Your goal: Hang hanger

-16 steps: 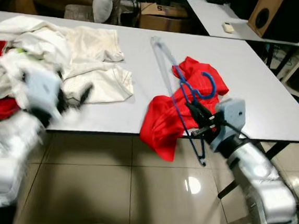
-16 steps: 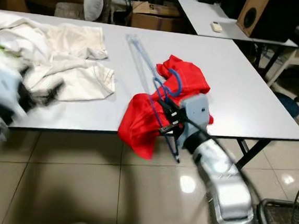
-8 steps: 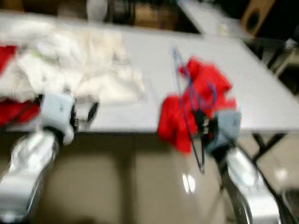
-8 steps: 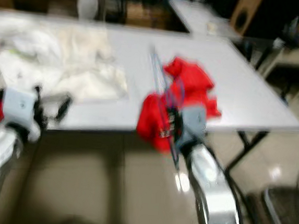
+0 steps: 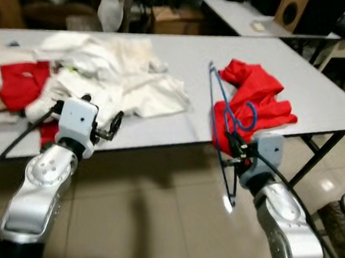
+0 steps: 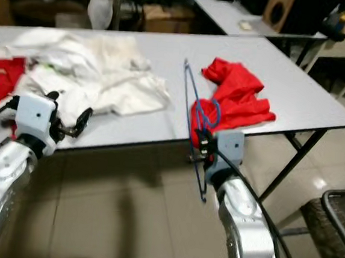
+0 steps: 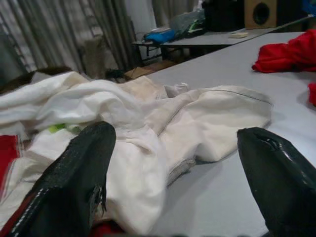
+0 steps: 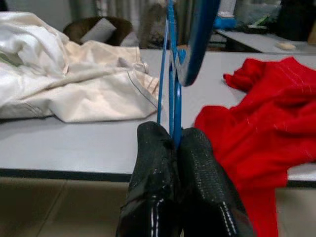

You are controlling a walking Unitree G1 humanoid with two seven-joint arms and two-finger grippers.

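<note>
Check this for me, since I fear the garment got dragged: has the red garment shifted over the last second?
No. The red garment earlier draped well below the front edge of the table; it still does now.

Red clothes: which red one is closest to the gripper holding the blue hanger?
The red garment draped over the table's front edge, beside the right gripper and hanger; the other red cloth lies far left.

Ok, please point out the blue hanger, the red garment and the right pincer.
blue hanger (image 5: 216, 102): left eye view, on its long wire side.
red garment (image 5: 261, 96): left eye view, middle of the cloth.
right pincer (image 8: 174, 148): right wrist view, between the fingertips.
</note>
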